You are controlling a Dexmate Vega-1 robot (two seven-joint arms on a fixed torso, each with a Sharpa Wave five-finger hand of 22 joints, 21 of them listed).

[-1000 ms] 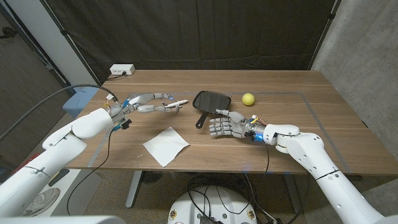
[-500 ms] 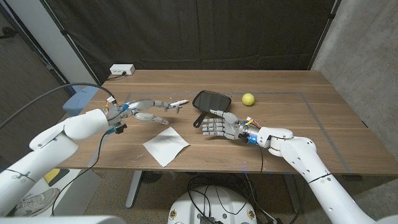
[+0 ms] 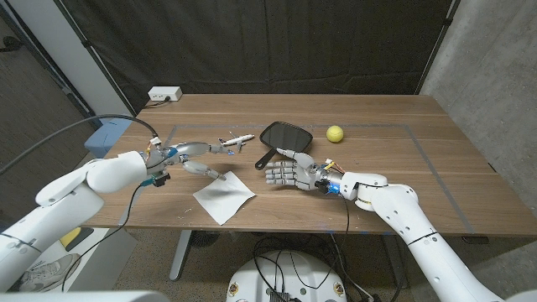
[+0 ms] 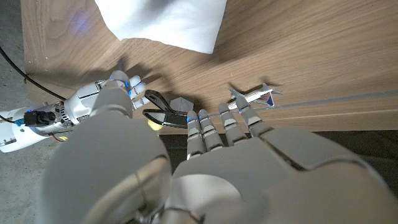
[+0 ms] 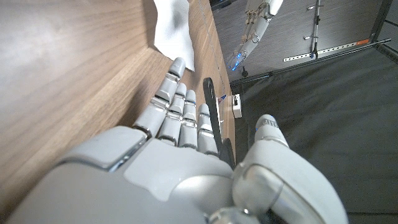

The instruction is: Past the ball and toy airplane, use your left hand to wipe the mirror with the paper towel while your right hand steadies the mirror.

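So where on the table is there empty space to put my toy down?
The widest bare wood lies right of the yellow ball, out to the table edge. It is crowded in the middle, where the toy airplane, mirror, paper towel and both robot hands, left and right, sit close together.

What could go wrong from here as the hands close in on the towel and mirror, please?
The left hand hovers open beside the airplane; reaching for the towel, it could knock the toy. The right hand sits at the mirror handle, apparently not yet gripping; a nudge could slide the mirror toward the ball.
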